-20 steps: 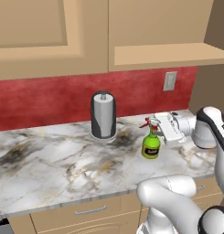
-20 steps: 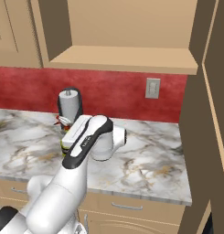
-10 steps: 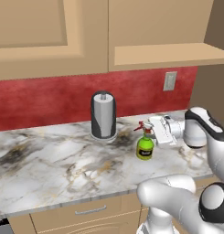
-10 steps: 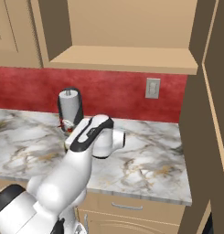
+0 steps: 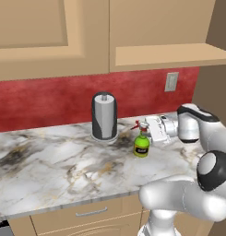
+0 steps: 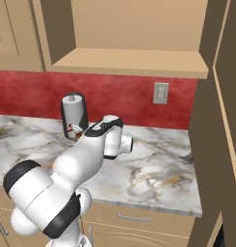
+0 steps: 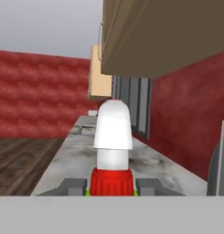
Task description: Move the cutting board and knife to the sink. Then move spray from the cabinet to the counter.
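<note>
The yellow-green spray stands upright at the marble counter, just right of the grey paper-towel roll. I cannot tell whether its base touches the surface. My gripper reaches in from the right and is shut on its neck. In the hand view the white nozzle and red collar rise between my fingertips. From the right base view my arm hides all of the spray but its red and white top. The cutting board, knife and sink are out of view.
The paper-towel roll stands close to the left of the bottle, against the red backsplash. An open cabinet shelf hangs above. A tall wood panel bounds the counter's right end. A wall outlet sits behind my wrist.
My gripper has carried the spray a little to the left along the counter, closer to the paper-towel roll. The grip has stayed the same.
</note>
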